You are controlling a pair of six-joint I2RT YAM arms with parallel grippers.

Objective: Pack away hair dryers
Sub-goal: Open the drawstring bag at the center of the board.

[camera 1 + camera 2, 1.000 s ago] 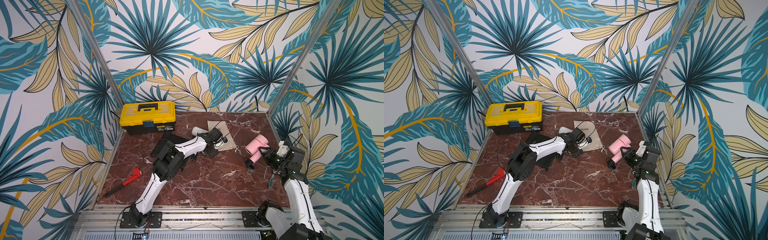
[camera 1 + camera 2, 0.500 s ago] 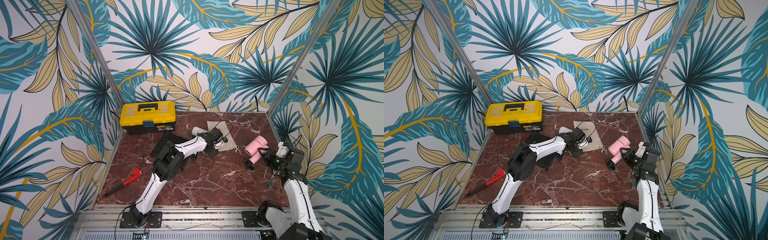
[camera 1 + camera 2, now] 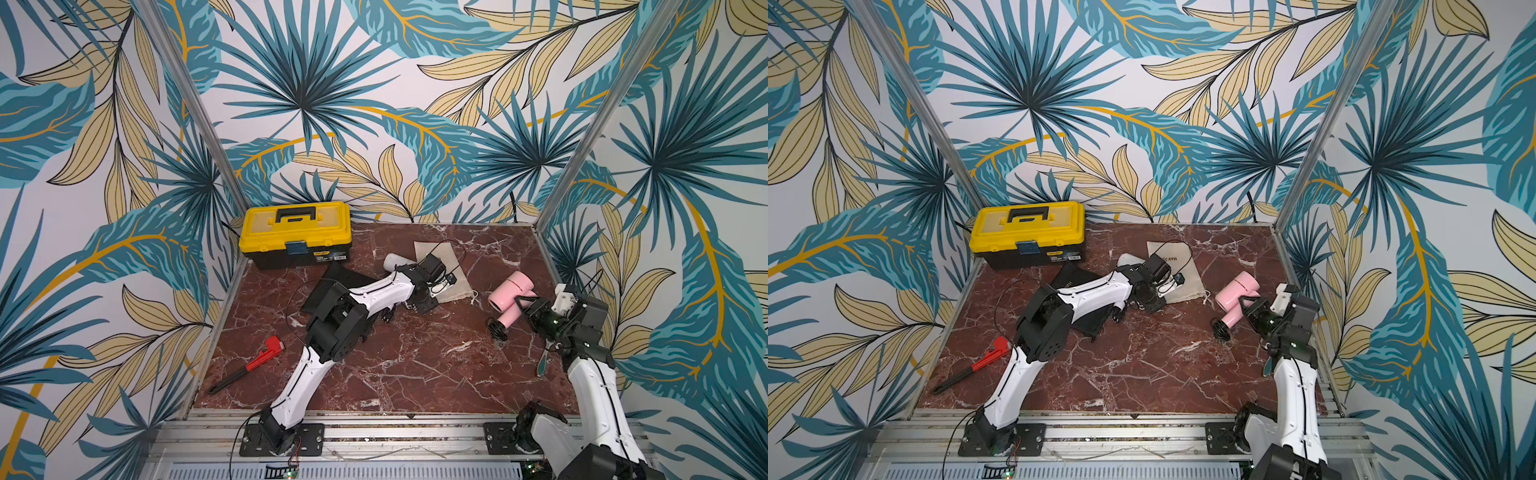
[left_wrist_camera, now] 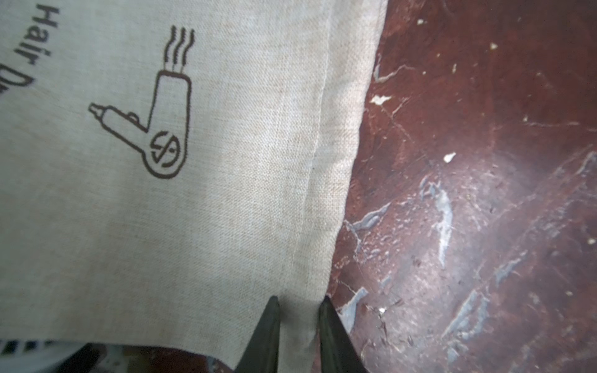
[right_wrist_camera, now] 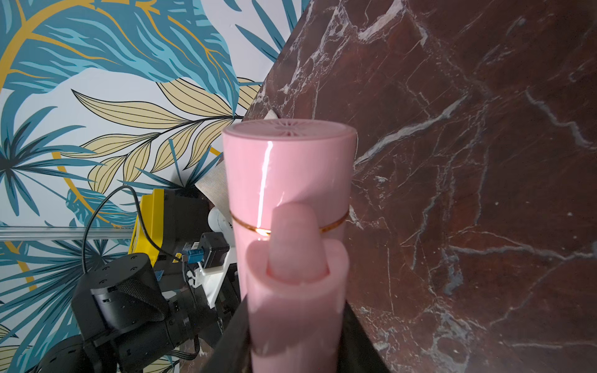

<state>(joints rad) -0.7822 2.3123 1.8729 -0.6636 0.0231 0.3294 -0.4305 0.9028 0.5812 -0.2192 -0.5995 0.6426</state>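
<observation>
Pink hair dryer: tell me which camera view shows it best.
Right wrist view: the pink hair dryer stands large in the middle of the frame, its handle between the jaws of the right gripper. Both top views show the dryer whole but small. The left wrist view shows only the beige bag and table.

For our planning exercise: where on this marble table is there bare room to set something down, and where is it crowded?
Bare: the front stretch of table between left arm and right arm; the far corner behind the pink dryer. Crowded: back middle, where beige bag, white dryer, black bag and left hand bunch.
</observation>
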